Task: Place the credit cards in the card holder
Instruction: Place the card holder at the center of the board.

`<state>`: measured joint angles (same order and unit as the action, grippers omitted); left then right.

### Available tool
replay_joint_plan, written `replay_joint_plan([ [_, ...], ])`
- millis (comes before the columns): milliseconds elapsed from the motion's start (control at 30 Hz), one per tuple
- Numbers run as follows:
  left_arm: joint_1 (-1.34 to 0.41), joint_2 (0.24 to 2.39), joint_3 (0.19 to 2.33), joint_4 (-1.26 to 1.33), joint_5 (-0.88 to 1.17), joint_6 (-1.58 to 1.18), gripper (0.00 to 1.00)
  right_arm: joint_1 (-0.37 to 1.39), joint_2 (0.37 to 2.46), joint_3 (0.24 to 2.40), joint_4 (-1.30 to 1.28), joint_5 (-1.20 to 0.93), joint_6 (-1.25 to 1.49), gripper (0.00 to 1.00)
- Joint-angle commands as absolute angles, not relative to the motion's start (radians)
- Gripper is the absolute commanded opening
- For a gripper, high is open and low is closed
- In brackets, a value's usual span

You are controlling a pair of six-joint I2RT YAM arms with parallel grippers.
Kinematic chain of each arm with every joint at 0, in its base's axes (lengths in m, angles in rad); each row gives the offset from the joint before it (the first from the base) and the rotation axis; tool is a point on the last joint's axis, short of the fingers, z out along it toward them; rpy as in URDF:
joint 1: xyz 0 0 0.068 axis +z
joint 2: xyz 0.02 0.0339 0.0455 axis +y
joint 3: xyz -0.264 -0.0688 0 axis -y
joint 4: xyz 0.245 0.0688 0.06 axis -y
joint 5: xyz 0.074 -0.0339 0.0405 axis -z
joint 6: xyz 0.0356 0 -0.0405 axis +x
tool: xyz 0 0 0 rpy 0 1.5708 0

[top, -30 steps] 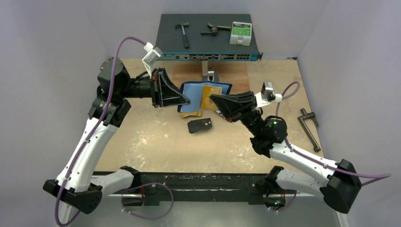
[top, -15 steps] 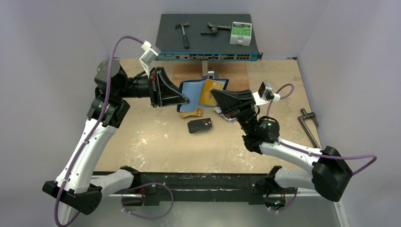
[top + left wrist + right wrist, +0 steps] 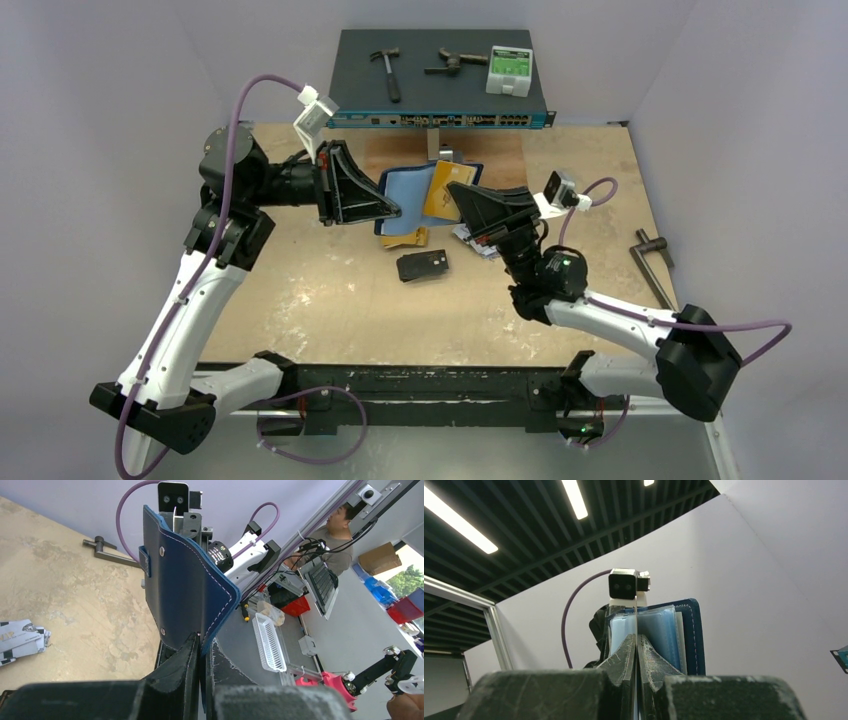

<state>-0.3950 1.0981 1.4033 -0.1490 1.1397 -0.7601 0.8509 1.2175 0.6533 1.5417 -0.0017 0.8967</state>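
Nearest me on the surface [image 3: 320, 300] a small stack of black cards [image 3: 422, 265] lies flat, with nothing touching it. Just beyond it a loose gold card [image 3: 405, 239] pokes out from below the card holder [image 3: 405, 193], and a small heap of silver-grey cards [image 3: 476, 241] lies beside my right wrist. My left tool [image 3: 393, 212] is clenched on the holder's left edge, holding it open and raised off the surface with the pockets facing right. My right tool [image 3: 455, 192] is clamped on the held gold card [image 3: 438, 197]. Change over the last second: the right arm has swung in and lifted, bringing this card up against the holder's open face and uncovering the silver-grey heap. The holder has not moved. In the right wrist view the card's edge lines up with the pale blue pockets, but I cannot tell whether it has entered a slot. Judgement: first insertion under way, and the other cards are all still out.
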Motion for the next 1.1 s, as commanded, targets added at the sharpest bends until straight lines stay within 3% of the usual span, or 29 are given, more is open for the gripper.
replay_joint_plan([
  [0,-0.391,1.079,1.437,-0.097,1.155,-0.771,0.00,0.854,1.197,0.669,1.764,0.050,0.917,0.00],
  [1067,-0.382,1.060,1.413,-0.074,1.167,-0.756,0.00,0.856,1.270,0.784,1.845,0.003,1.052,0.00],
])
